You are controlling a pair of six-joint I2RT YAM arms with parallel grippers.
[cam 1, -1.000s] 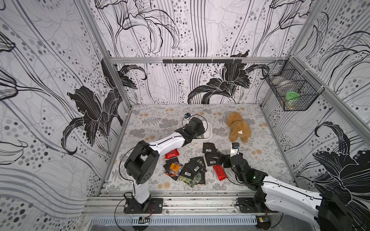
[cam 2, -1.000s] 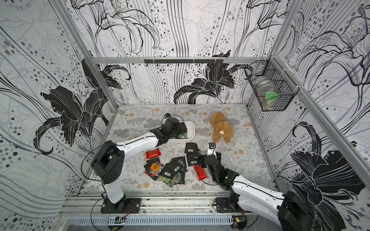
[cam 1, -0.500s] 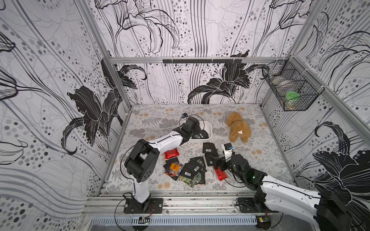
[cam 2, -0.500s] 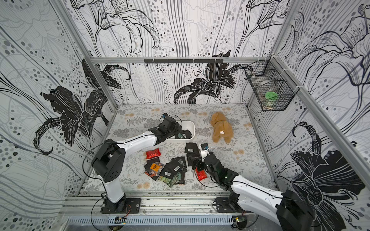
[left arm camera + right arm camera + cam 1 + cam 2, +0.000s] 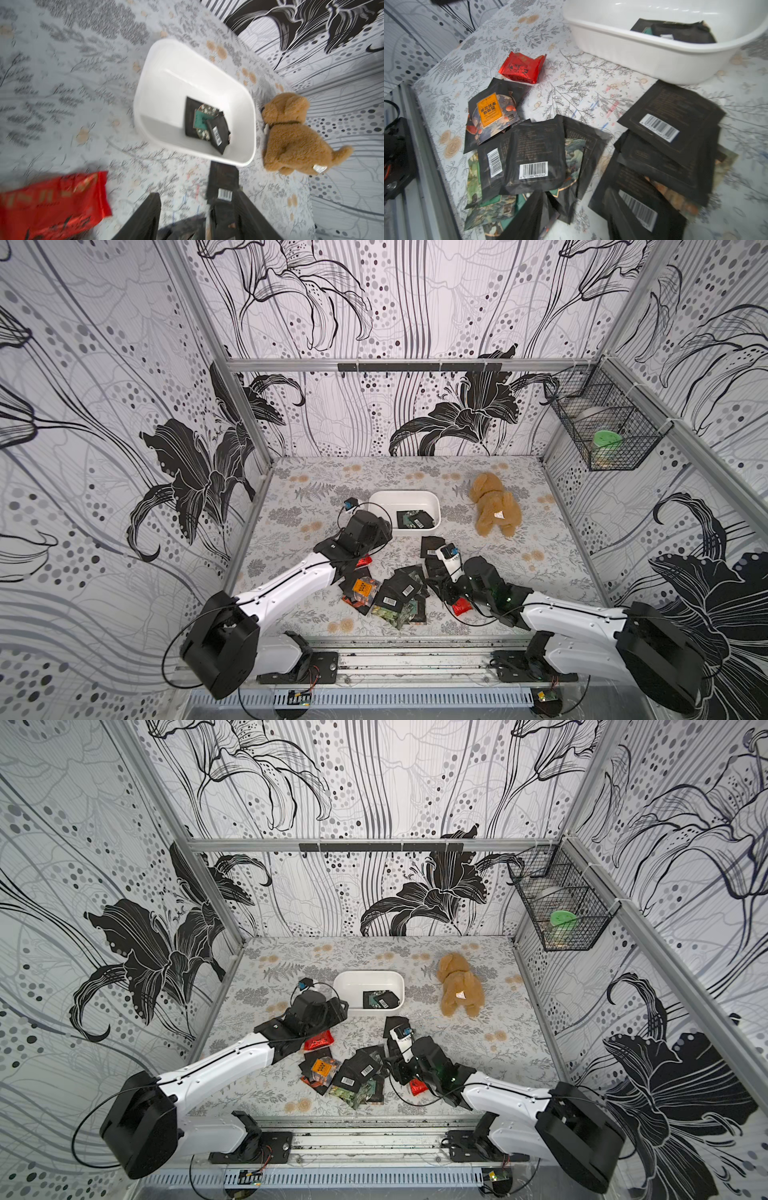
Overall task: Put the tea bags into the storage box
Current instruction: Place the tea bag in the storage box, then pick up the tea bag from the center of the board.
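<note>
White box [image 5: 402, 494] sits mid-table [image 5: 316, 506], near the centre of both top views. Two black bags [image 5: 415, 519] lie inside at its lower right corner, and one overlaps the other.

The other bags are loose on the table below the box.
- The pile [image 5: 392, 595] is at lower centre and shows barcodes and green prints. An orange-label bag [image 5: 360, 587] lies on its left edge.
- The stack [image 5: 664, 145] of black bags lies right of the pile. Its top bag stops just short of the box wall.
- A red bag [image 5: 364, 561] lies alone beside the left arm's wrist.
- A second red bag [image 5: 461, 606] lies under the right arm.

Left gripper [image 5: 197, 216] is by the box's lower left corner. Its fingers are well apart with nothing between them. In the left wrist view, a barcode bag [image 5: 223, 187] lies flat just beyond them, near the box rim.

Right gripper [image 5: 444, 590] is low over the stack. Its fingers are dark against dark foil and blurred, so I cannot tell how wide or narrow they are.

Plush dog [image 5: 494, 510] lies right of the box, apart from it. Wire basket [image 5: 602, 427] hangs on the wall at upper right.
</note>
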